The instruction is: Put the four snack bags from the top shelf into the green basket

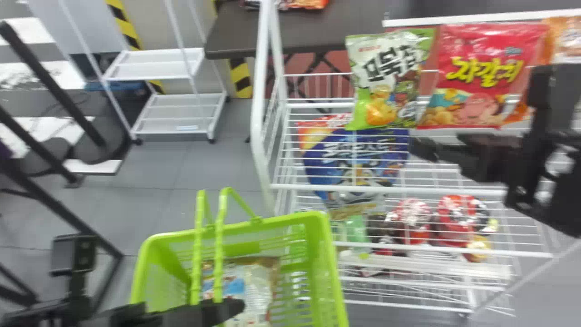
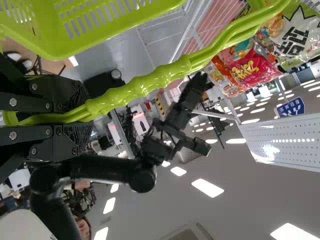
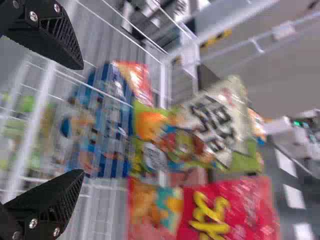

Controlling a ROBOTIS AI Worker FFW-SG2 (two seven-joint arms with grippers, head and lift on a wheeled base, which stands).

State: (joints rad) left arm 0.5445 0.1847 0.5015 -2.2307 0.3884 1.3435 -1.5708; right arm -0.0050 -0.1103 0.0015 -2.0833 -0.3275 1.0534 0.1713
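White wire rack [image 1: 258, 118] bearing snack bags.
Red bag [image 1: 492, 75] upright on the top shelf [image 1: 435, 190]; green-and-white bag [image 1: 390, 77] just left of it, orange bag [image 1: 568, 41] right; blue bag [image 1: 333, 156] and red packets [image 1: 454, 222] lower than it.

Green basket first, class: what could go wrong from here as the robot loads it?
The handles rise over the opening of the green basket, so a bag might snag. The left gripper grips them, so a dropped bag could make the basket sway. The open right gripper might knock the red bag while taking the white-and-green bag close beside it.
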